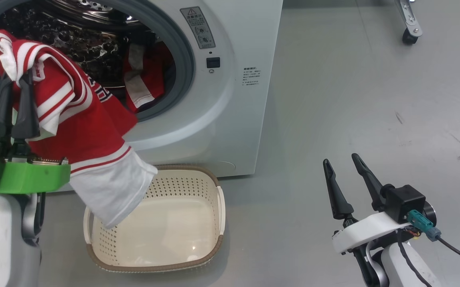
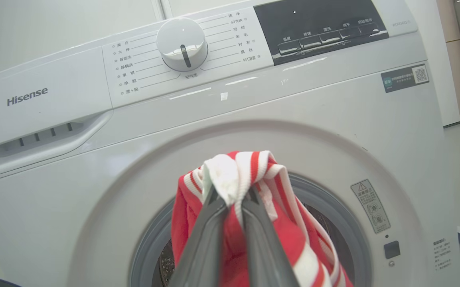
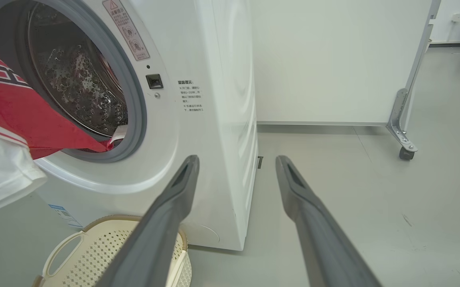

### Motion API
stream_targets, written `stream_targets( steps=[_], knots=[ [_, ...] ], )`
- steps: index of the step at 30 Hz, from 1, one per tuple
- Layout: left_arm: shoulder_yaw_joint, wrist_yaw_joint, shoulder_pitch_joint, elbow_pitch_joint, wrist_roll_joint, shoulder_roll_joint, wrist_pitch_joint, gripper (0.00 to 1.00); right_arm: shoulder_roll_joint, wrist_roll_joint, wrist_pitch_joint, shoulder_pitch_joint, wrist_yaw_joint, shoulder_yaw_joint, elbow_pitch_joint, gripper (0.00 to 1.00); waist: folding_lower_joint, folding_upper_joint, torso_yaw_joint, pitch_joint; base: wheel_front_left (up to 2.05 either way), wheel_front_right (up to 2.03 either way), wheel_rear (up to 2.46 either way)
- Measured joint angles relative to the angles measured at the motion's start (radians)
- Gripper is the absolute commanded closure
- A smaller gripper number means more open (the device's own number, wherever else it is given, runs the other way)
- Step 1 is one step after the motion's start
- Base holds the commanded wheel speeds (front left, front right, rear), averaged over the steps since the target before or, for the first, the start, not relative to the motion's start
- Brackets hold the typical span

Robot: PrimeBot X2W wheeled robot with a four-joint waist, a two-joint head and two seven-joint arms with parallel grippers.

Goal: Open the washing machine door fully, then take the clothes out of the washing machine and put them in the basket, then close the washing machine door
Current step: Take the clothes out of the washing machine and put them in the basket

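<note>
Our left gripper (image 1: pixel 16 79) is clenched on the striped edge of a red shirt (image 1: pixel 86 127), just in front of the washer (image 1: pixel 233 127) opening. The shirt hangs out of the drum (image 1: pixel 86 44), and its white sleeve (image 1: pixel 110 191) dangles over the basket (image 1: pixel 218 199), which stands on the floor (image 1: pixel 333 99) just before the washer. More red cloth (image 1: pixel 150 75) lies inside the drum. Our right gripper (image 1: pixel 340 159) hovers to the right of the washer, fingers spread, grasping nothing.

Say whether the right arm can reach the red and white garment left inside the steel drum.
Probably yes: the right gripper is open, and the hanging red jersey leaves that garment uncovered.
</note>
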Motion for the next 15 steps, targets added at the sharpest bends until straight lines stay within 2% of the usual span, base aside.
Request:
stream_targets(
  steps=[8,15],
  knots=[
    [0.007,0.004,0.051,-0.055,0.006,-0.001,-0.001,1.00,0.001,0.000,0.000,0.000,0.000,0.002,-0.004,0.00,0.0000,0.0000,-0.017,0.010,0.00,0.00,0.00],
    [-0.046,-0.019,0.186,0.036,-0.011,-0.008,0.037,1.00,0.002,0.000,0.000,-0.001,0.000,0.004,-0.011,0.00,0.0000,0.0000,-0.035,0.032,0.00,0.00,0.00]
  ],
)
